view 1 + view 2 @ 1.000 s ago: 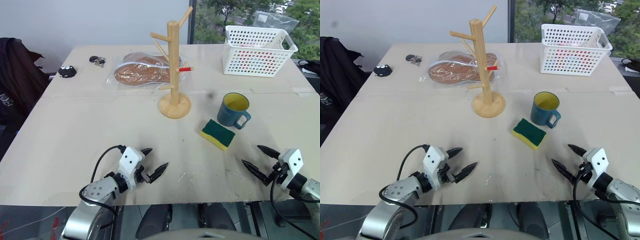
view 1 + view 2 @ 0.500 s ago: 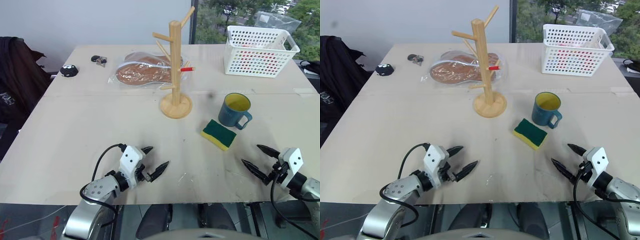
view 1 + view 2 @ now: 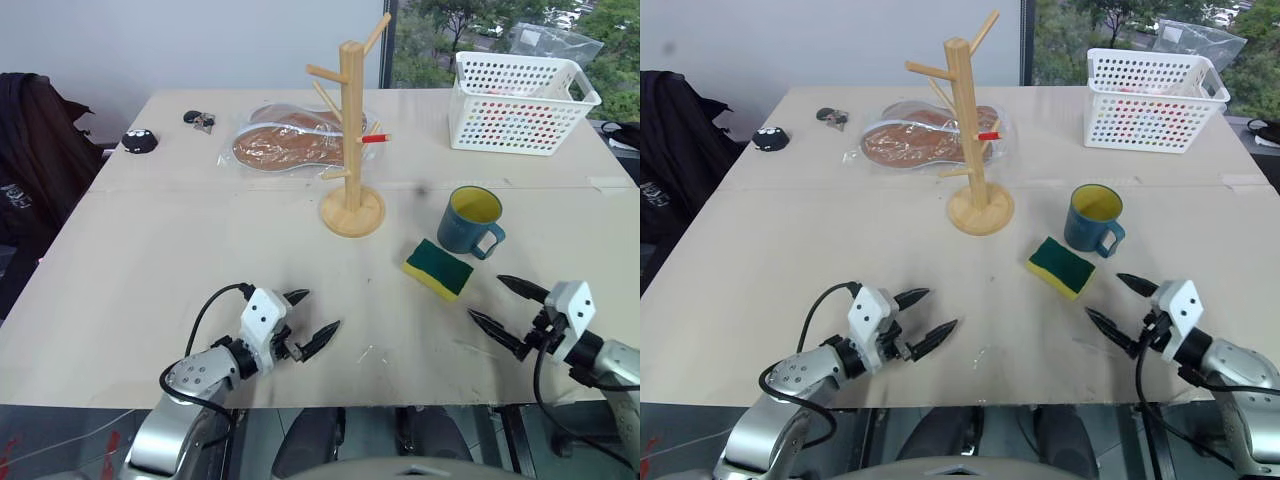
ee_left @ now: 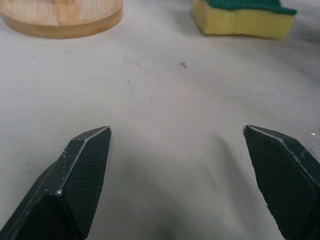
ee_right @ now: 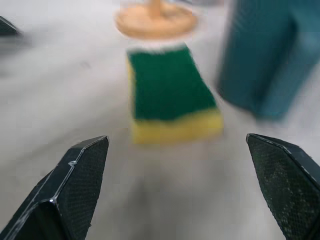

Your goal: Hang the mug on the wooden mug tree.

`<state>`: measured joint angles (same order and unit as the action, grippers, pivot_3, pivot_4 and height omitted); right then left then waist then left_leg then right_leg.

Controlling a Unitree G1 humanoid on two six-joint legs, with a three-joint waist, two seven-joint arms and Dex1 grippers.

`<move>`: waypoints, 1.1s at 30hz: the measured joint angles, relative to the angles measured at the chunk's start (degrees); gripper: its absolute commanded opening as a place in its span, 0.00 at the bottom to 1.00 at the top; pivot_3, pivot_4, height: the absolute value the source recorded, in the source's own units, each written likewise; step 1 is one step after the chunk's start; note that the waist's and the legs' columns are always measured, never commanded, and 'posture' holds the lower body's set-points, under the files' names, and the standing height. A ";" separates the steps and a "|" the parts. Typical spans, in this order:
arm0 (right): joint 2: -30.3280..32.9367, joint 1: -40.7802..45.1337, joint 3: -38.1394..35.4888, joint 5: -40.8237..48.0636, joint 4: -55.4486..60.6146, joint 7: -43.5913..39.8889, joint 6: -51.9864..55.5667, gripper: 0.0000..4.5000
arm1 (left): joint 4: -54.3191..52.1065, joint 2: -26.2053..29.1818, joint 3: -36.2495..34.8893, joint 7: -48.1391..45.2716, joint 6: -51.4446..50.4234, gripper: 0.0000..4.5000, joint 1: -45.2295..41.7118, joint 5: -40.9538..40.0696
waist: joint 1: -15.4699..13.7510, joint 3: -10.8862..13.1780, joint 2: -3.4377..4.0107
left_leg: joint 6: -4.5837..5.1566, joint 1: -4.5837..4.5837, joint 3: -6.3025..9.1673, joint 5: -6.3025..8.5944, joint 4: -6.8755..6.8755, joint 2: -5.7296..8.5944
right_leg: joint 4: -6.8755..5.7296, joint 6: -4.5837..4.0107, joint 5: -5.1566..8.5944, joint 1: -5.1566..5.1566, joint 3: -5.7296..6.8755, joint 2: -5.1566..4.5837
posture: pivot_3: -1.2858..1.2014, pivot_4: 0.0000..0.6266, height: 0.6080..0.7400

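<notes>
The blue-grey mug with a yellow inside stands upright on the table, right of centre, its handle towards me and to the right. To its left stands the wooden mug tree, with bare pegs, one tipped red. My right gripper is open and empty just above the table, a little nearer than the mug and pointing towards it and the sponge. In the right wrist view the mug is ahead of the open fingers. My left gripper is open and empty near the table's front edge, well short of the tree.
A green-and-yellow sponge lies between my right gripper and the tree's base. A white perforated basket stands at the back right. A plastic bag of brown items lies behind the tree, with keys and a black object at the back left.
My right gripper has lifted and moved left, closer to the sponge and mug, still open. The left gripper, mug and tree have stayed put.
</notes>
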<state>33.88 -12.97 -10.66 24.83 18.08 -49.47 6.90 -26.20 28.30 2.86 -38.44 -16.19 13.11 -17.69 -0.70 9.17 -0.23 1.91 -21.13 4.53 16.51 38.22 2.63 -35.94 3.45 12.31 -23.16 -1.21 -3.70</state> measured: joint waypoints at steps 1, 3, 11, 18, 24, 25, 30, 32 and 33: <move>0.15 1.17 1.26 0.05 1.83 0.09 1.03 0.99 | -0.12 0.41 -0.02 -0.63 -0.03 0.97 -0.67 -0.53 | -0.02 0.00 0.00 | 0.00 0.00 0.01 0.00 0.00 0.00 | 0.00 0.01 -0.01 0.00 0.01 0.00 | 0.52 0.24 1.00; 0.14 3.77 3.67 -0.76 3.54 1.08 2.93 0.99 | -0.59 1.93 -0.20 -2.36 -0.61 0.97 -1.90 -1.70 | -0.04 0.02 -0.06 | -0.01 -0.03 0.07 0.00 0.01 0.00 | 0.00 0.03 -0.02 0.00 0.08 0.01 | 0.52 0.24 1.00; -1.83 13.39 13.49 -10.17 -0.15 7.75 7.42 0.99 | -6.56 9.55 -1.57 -9.76 -6.59 0.97 -8.91 -10.24 | -0.10 0.06 -0.09 | -0.09 -0.30 0.13 -0.06 0.04 0.10 | 0.02 0.04 -0.06 -0.21 0.17 0.12 | 0.52 0.24 1.00; -1.95 16.35 16.51 -15.99 -3.19 11.08 10.15 0.70 | -9.96 11.70 -3.01 -9.76 -10.95 0.97 -13.07 -14.02 | 0.05 0.04 -0.09 | -0.29 -0.58 0.16 -0.18 0.08 0.15 | 0.02 0.17 -0.15 -0.45 0.17 0.12 | 0.52 0.24 1.00; -2.25 16.83 16.47 -17.51 -3.40 12.21 10.94 0.03 | -11.04 11.85 -2.79 -9.09 -12.27 0.97 -13.44 -14.05 | 0.02 0.04 -0.09 | -0.29 -0.57 0.17 -0.18 0.08 0.15 | 0.02 0.17 -0.15 -0.44 0.18 0.12 | 0.52 0.24 1.00; -2.25 16.83 16.46 -17.64 -3.41 12.32 11.14 0.01 | -11.05 11.92 -2.79 -9.13 -12.43 0.97 -13.54 -14.09 | 0.01 0.04 -0.09 | -0.29 -0.57 0.17 -0.18 0.09 0.15 | 0.02 0.17 -0.15 -0.43 0.18 0.13 | 0.52 0.24 1.00; -2.24 16.68 16.36 -17.59 -3.25 12.31 11.12 0.01 | -11.06 12.08 -2.79 -9.34 -13.36 0.97 -14.01 -14.40 | 0.01 0.04 -0.09 | -0.29 -0.57 0.18 -0.19 0.10 0.15 | 0.01 0.16 -0.16 -0.43 0.18 0.14 | 0.52 0.24 1.00; -1.92 15.92 15.88 -17.03 -2.48 11.86 10.86 0.01 | -11.12 12.16 -2.70 -9.63 -13.48 0.97 -14.36 -14.66 | -0.06 0.04 -0.09 | -0.29 -0.59 0.19 -0.19 0.10 0.15 | 0.01 0.16 -0.15 -0.44 0.20 0.14 | 0.52 0.24 1.00; -1.33 15.24 15.46 -16.46 -1.71 11.28 11.15 0.01 | -11.14 12.17 -2.65 -9.95 -13.50 0.97 -14.73 -14.88 | -0.12 0.04 -0.08 | -0.29 -0.60 0.20 -0.19 0.10 0.16 | 0.01 0.16 -0.15 -0.44 0.21 0.13 | 0.52 0.24 1.00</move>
<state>32.54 2.27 4.79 8.38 16.38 -38.19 18.05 -37.34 40.47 0.20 -48.40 -29.69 -1.62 -32.57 -0.82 9.21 -0.31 1.62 -21.74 4.73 16.32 38.31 2.79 -35.93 3.61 12.15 -23.60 -1.01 -3.57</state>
